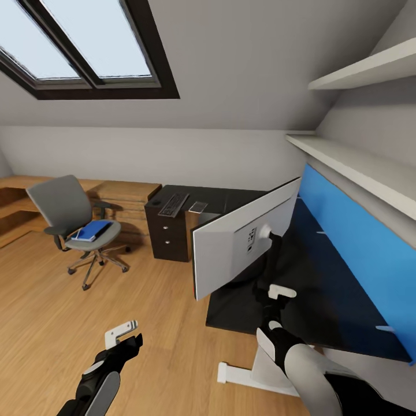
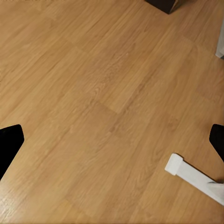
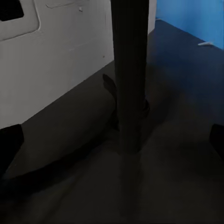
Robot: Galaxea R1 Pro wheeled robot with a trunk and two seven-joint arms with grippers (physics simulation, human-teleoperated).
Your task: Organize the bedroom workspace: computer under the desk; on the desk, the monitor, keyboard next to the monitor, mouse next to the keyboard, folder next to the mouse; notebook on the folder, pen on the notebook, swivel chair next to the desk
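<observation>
The monitor (image 1: 242,242) stands on the black desk (image 1: 329,300) with its white back toward me. My right gripper (image 1: 276,293) is open, its fingertips (image 3: 9,144) wide apart on either side of the black monitor stand (image 3: 128,70), not touching it. My left gripper (image 1: 122,334) hangs open over the wood floor (image 2: 93,93). The keyboard (image 1: 173,204) lies on the desk's far end, with a small dark mouse-like shape (image 1: 157,203) beside it. The blue folder (image 1: 95,230) lies on the swivel chair (image 1: 63,208). I cannot make out the notebook or pen. The computer is out of view.
A black drawer unit (image 1: 167,234) sits under the desk's far end, and a flat grey square (image 1: 198,206) lies by the keyboard. The white desk foot (image 2: 191,175) lies close to my right arm. White shelves (image 1: 358,167) overhang the blue back panel (image 1: 358,231). Low wooden shelving (image 1: 121,193) lines the far wall.
</observation>
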